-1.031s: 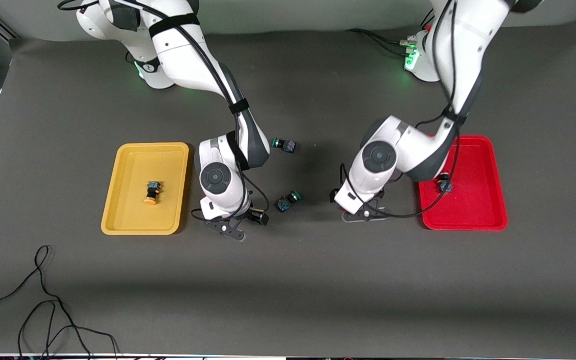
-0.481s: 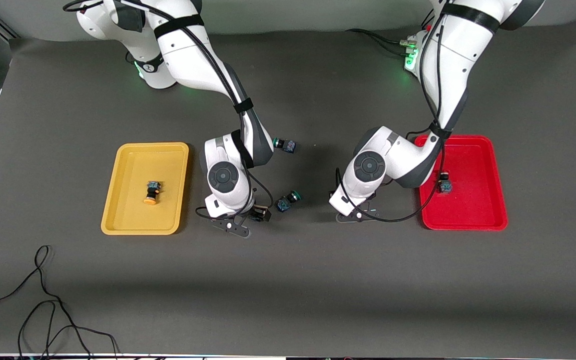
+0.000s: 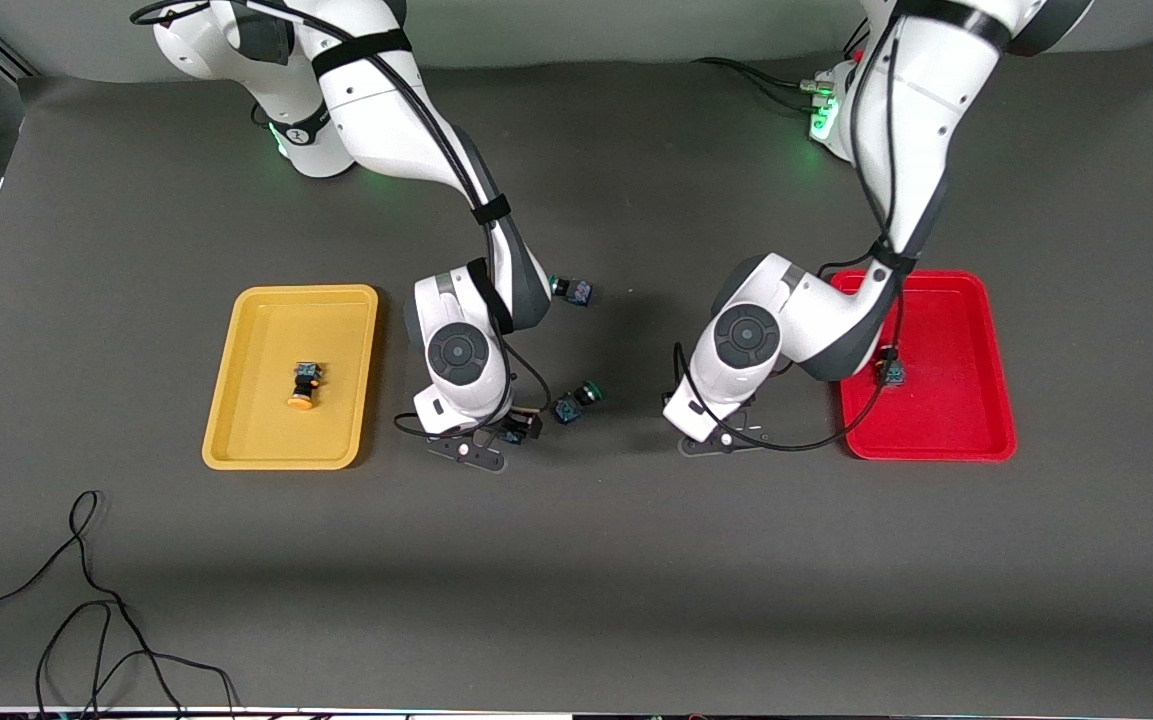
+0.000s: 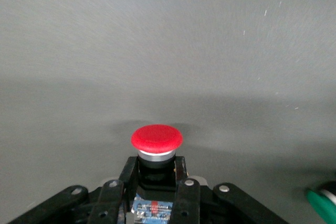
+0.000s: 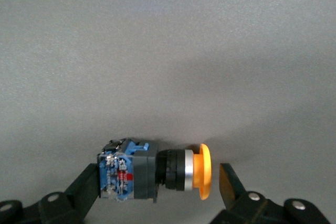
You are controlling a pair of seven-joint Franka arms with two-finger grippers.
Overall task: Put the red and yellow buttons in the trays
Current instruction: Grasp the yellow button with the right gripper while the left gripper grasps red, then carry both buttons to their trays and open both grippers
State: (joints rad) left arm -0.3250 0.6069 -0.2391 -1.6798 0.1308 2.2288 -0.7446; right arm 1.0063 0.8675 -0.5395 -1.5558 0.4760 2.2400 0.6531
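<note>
Left gripper [image 4: 149, 203] pinches the red button [image 4: 156, 139], frame centre-right: lift, carry to red tray [image 3: 976, 400]. Right gripper [image 5: 163, 192] straddles yellow button [image 5: 157, 174], fingers apart: close squarely first.

1. A yellow button [image 5: 157, 174] lies on its side between the fingers [image 5: 86, 187] of the right gripper [image 5: 157, 184].
2. One finger touches its blue body; the other stands just beside its yellow cap.
3. Grey table [image 5: 168, 51] lies below.
</note>
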